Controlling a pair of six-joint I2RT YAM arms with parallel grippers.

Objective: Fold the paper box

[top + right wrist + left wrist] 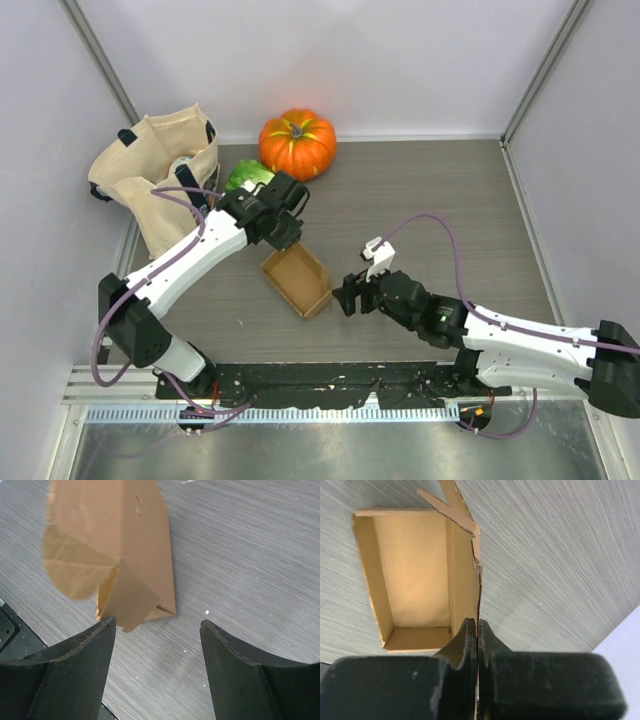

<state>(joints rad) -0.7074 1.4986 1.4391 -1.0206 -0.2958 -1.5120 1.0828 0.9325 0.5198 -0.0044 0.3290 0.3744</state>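
The paper box (297,280) is tan cardboard, open on top, and is held up over mid-table. My left gripper (285,232) is at its far end, shut on the thin edge of one long side wall. The left wrist view shows the open box (417,570) with loose flaps sticking up at its far corner and the jaws (478,627) pinched on the wall. My right gripper (345,295) is open and empty, just right of the box's near end. In the right wrist view the box (135,545) shows its outer side and end flaps, just beyond the spread gripper (157,622).
An orange pumpkin (297,142) sits at the back. A beige tote bag (160,180) stands at the back left with a green object (248,176) beside it. White walls close the table on three sides. A black mounting rail (330,378) runs along the near edge.
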